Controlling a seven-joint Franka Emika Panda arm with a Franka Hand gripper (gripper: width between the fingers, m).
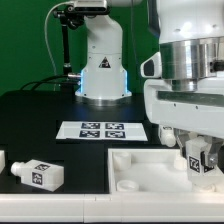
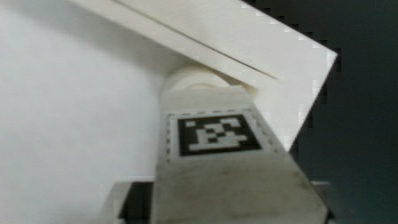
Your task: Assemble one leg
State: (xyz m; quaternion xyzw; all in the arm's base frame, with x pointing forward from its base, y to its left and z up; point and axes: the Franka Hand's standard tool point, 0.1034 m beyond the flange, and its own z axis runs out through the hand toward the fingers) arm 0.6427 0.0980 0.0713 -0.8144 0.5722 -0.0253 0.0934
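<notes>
My gripper (image 1: pixel 198 166) hangs at the exterior view's right, shut on a white leg (image 1: pixel 194 154) whose black-and-white tag faces the camera. It holds the leg upright over the right end of the wide flat white panel (image 1: pixel 140 172); whether they touch I cannot tell. In the wrist view the leg (image 2: pixel 217 135) runs out from between the jaws of my gripper (image 2: pixel 228 202). Its rounded tip lies against the raised edge near a corner of the panel (image 2: pixel 71 100). The dark fingers (image 2: pixel 139 200) show only at the frame edge.
A second loose leg (image 1: pixel 38 173) lies on the black table at the exterior view's left, with part of another (image 1: pixel 3 160) at the frame edge. The marker board (image 1: pixel 102 130) lies behind the panel. The arm's white base (image 1: pixel 103 72) stands at the back.
</notes>
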